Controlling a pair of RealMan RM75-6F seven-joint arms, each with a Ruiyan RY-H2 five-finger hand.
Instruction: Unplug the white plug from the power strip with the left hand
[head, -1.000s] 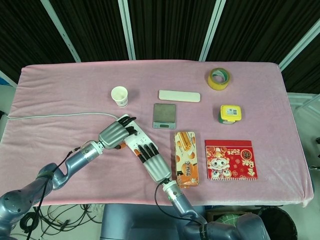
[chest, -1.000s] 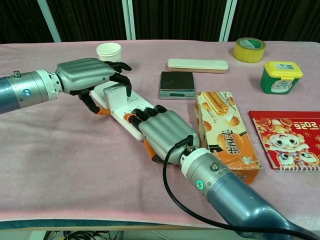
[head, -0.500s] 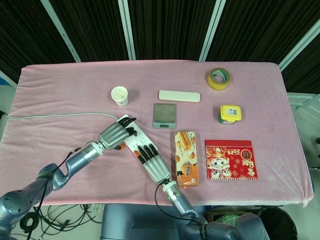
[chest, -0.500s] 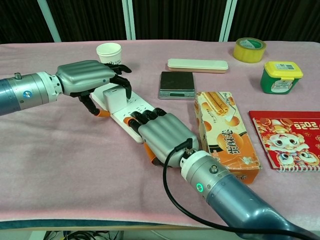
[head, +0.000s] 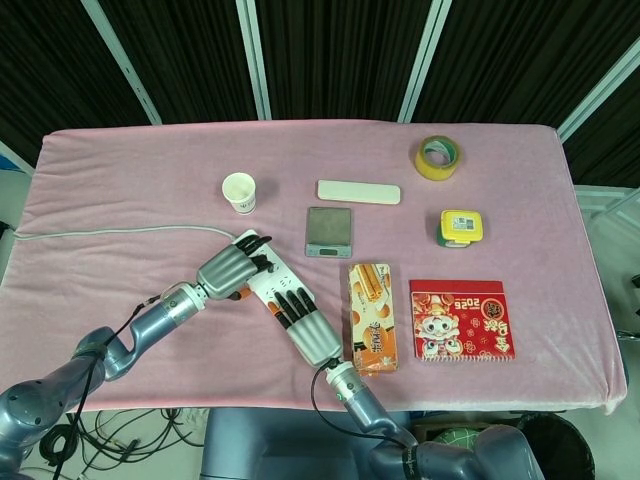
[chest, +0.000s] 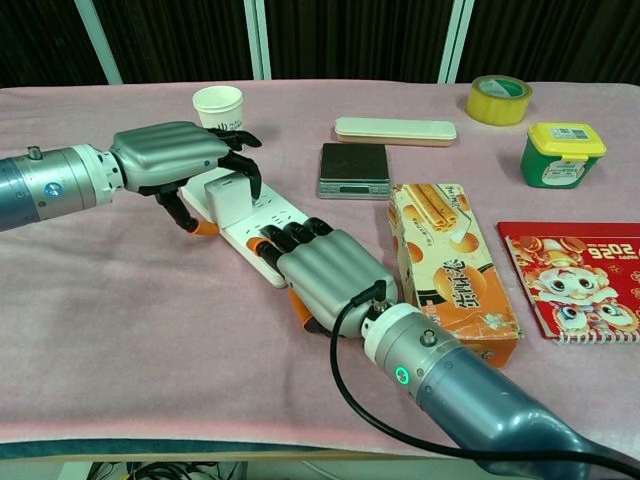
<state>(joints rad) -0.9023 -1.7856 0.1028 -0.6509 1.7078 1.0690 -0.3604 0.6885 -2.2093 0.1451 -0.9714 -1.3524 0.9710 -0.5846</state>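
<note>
Chest view: pink cloth (chest: 120, 330) spread over a table, dark curtain panels with pale upright posts behind. White power strip (chest: 262, 225) lying aslant left of the middle, white plug (chest: 228, 195) seated at its far end. Left hand (chest: 178, 160) arched over that plug, fingers curled down around its far side and thumb low on the near side, closing on it. Right hand (chest: 322, 275) lying flat on the near end of the strip, fingers extended and pressing down, holding nothing. Beside the right hand, an orange snack box (chest: 448, 262); further right, a red booklet (chest: 585, 280). Behind, a small grey scale (chest: 353, 168), a long pale case (chest: 394, 129), a paper cup (chest: 218, 103), a yellow tape roll (chest: 498, 99) and a yellow-lidded green tub (chest: 562, 154).

Head view: same cloth (head: 120, 190) reaching all table edges, white cord (head: 110, 232) trailing leftward from the strip (head: 272, 285) to the table's left edge; tangled cables on the floor below.
</note>
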